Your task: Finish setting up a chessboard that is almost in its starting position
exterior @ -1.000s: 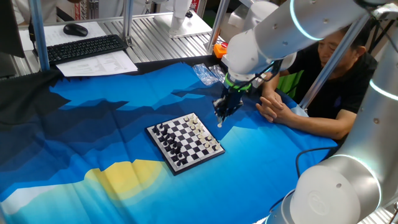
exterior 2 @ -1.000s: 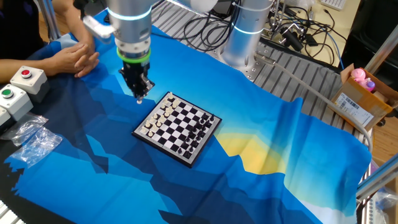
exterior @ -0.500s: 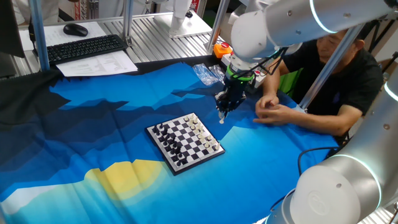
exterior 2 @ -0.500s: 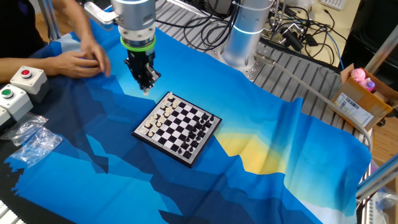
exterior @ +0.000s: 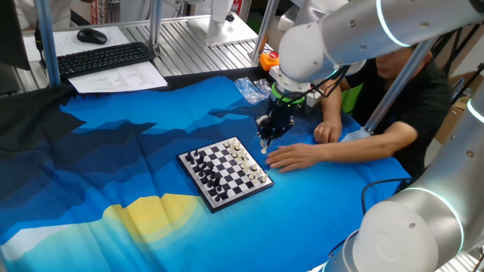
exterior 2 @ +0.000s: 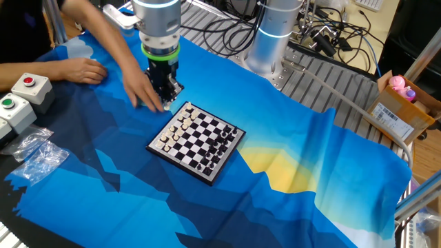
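The small chessboard (exterior: 225,173) with a dark rim lies on the blue cloth, with black pieces along its left side and white pieces along its right side. It also shows in the other fixed view (exterior 2: 196,141). My gripper (exterior: 264,146) points down just beyond the board's white-side corner, close above the cloth. Its fingers are drawn together on a tiny white chess piece. In the other fixed view the gripper (exterior 2: 167,103) hangs by the board's far corner. A person's hand (exterior: 291,156) lies flat on the cloth right beside it.
The person's arm (exterior 2: 114,48) reaches across next to the gripper; the other hand (exterior 2: 83,69) rests further back. A button box (exterior 2: 27,88), a plastic bag (exterior 2: 34,157), a keyboard (exterior: 102,59) and a robot base (exterior 2: 272,41) ring the cloth.
The person's hand has slid forward onto the cloth beside the board and the gripper. The gripper has shifted slightly toward the board's corner and risen a little.
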{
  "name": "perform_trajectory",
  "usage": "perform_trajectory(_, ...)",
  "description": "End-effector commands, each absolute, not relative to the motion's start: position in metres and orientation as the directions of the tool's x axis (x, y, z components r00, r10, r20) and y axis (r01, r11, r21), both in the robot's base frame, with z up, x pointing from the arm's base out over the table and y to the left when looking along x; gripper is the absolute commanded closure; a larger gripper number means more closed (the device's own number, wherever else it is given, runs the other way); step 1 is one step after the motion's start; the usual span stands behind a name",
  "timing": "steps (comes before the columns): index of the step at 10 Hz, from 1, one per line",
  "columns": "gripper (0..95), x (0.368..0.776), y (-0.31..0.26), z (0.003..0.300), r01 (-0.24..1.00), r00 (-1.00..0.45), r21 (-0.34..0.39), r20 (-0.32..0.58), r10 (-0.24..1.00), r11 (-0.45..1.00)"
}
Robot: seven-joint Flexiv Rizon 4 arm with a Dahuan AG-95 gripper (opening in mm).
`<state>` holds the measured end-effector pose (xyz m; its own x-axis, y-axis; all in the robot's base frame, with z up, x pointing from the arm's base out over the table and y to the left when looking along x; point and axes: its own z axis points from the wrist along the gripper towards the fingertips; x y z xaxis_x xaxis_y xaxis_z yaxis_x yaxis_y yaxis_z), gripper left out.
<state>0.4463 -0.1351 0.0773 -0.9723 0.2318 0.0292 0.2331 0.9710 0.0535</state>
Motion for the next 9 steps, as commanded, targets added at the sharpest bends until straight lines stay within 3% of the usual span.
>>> perform_trajectory(1, 95.0, 0.4519, -0.1358, 0.0798, 0.237, -0.971, 0.049, 0.031, 0.236, 0.970)
perform_trajectory(9, 95.0, 0.4474, -0.1319, 0.0840, 0.257, -0.966, 0.069, 0.043, 0.255, 0.964)
